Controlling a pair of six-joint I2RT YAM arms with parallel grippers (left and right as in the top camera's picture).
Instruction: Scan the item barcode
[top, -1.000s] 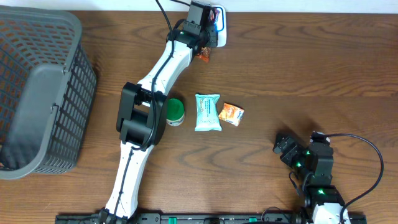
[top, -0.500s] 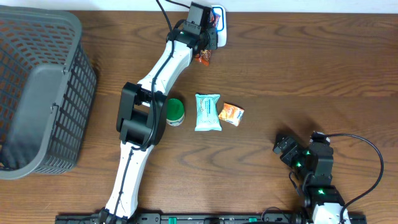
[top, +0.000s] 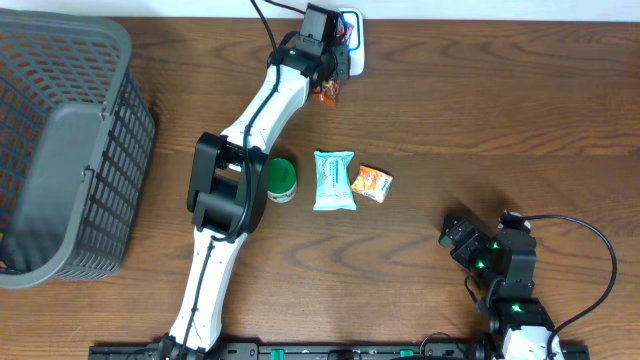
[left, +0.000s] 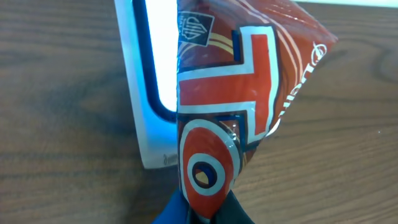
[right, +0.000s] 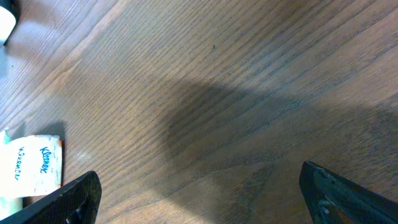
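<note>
The left gripper (left: 202, 214) is clamped tight on the bottom edge of the snack packet (left: 242, 106). The packet is red, orange and white, and stands upright out of the dark fingers (left: 239, 216).

The packet is held close up to the white scanner (left: 134, 93). In the left wrist view it covers the scanner's right side, and the lit window (left: 158, 56) glows just beside the packet's left edge. Whether the 2 touch I cannot tell.

From overhead the scanner stands at the far edge of the table (top: 480, 120), with the left arm stretched out to it.

3 items lie in a row, well nearer the robot than the scanner:
- a green tub (top: 281, 179), a little left of the scanner
- a teal pack (top: 334, 180), almost straight below the scanner
- a small orange packet (top: 371, 183), just beside the teal pack

A dark mesh basket (top: 120, 160) stands far to the scanner's left.

The right gripper (right: 202, 196) is far from the scanner, near the robot and to its right. Its jaws are spread wide over bare wood with nothing between them.
</note>
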